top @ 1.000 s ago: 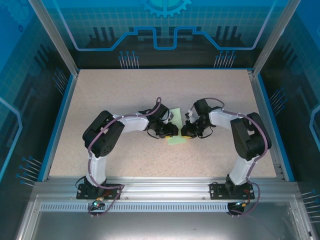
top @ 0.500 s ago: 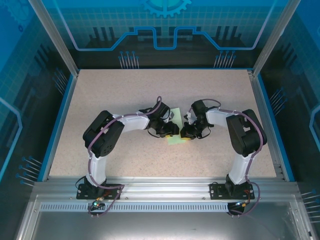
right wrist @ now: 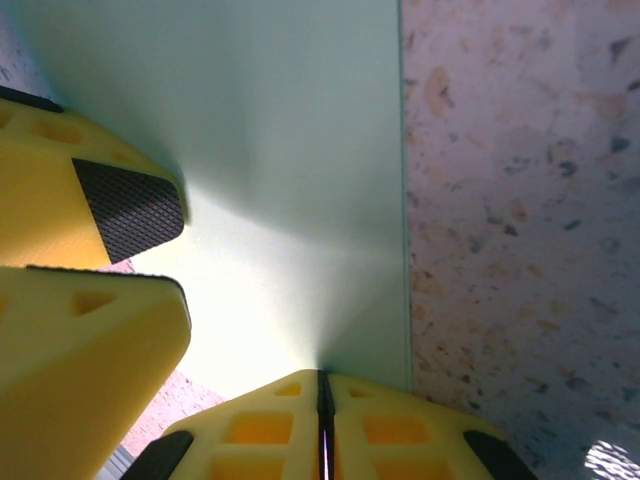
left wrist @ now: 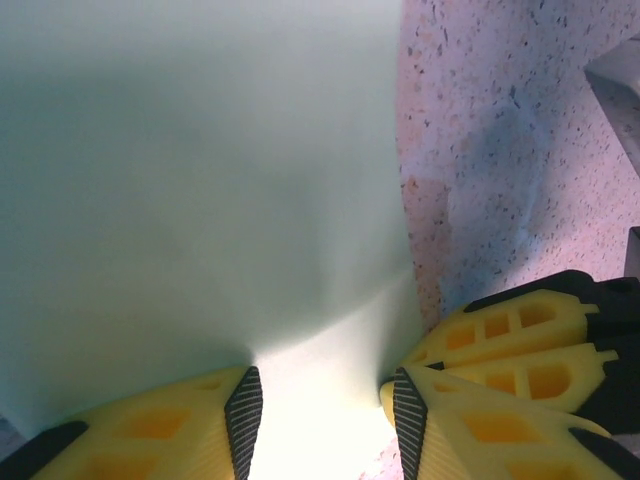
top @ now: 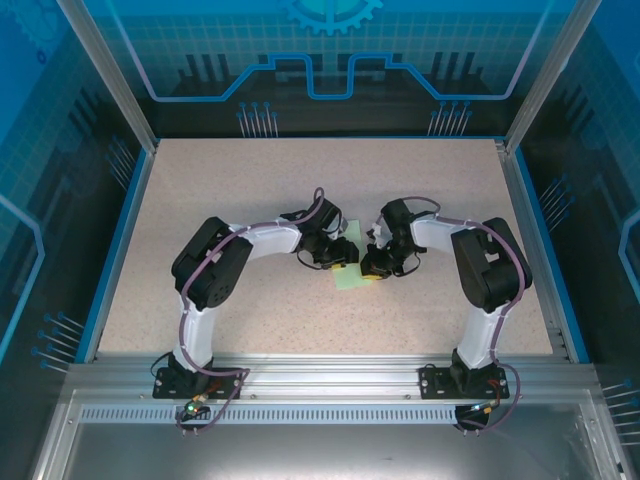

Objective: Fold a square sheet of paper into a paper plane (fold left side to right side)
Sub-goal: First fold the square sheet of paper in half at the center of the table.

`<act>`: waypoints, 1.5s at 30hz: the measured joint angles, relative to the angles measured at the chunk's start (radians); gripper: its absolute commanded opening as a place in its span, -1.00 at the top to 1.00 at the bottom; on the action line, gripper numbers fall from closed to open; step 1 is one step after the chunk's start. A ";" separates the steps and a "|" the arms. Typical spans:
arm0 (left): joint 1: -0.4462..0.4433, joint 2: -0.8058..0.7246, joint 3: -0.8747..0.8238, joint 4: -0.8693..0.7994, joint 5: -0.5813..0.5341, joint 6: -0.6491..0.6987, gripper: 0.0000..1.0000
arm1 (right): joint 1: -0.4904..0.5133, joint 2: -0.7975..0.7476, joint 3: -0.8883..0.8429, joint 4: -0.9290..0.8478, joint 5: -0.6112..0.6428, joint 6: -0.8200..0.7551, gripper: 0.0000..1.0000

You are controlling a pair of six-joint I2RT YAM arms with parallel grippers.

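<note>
1. Elbows have shifted since a second ago. In the top view the left arm's dark elbow block sits a little further right and higher in the frame. The right arm's block has edged left, towards the centre.
2. The sheet of paper [top: 350, 282] lies where it lay before, flat on the speckled table [top: 250, 180], just right of the frame's centre. Pale green pokes out above and below the two wrists.
3. The left gripper [top: 344, 257] has its jaws partly apart. In the left wrist view it [left wrist: 320, 400] straddles the near end of the sheet of paper [left wrist: 200, 180], which shows bright in the gap at bottom centre.
4. The right gripper [top: 370, 268] is squeezed together. In the right wrist view its fingers [right wrist: 320, 390] meet in a hairline seam at bottom centre, tips against the near end of the sheet of paper [right wrist: 290, 150]. I cannot tell whether a layer is nipped between them.
5. The two claws sit just beside each other. The right gripper [left wrist: 440, 355] shows at the lower right of the left wrist view, by the paper's right edge. The left gripper [right wrist: 182, 262] fills the left side of the right wrist view.
6. The enclosure is the blue rim [top: 118, 250] and the walls around the table. Inside it lies the sheet, with both grippers over it.
</note>
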 measured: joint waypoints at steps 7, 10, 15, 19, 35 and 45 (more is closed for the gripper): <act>0.010 0.000 0.000 0.002 0.003 0.000 0.07 | 0.005 0.007 0.015 -0.021 0.013 -0.011 0.81; 0.029 0.000 0.005 -0.002 0.003 0.000 0.07 | 0.008 0.009 0.021 -0.029 0.018 -0.015 0.81; 0.080 0.021 0.048 -0.027 -0.013 0.000 0.06 | 0.011 0.010 0.025 -0.034 0.024 -0.019 0.81; 0.108 0.051 0.097 -0.047 -0.025 0.001 0.06 | 0.011 0.011 0.026 -0.034 0.024 -0.019 0.81; 0.145 0.158 0.266 -0.106 0.027 0.000 -0.04 | 0.012 0.024 0.039 -0.004 0.024 -0.023 0.81; 0.163 0.216 0.355 -0.108 0.043 0.000 -0.08 | 0.013 0.024 0.039 -0.003 0.024 -0.023 0.82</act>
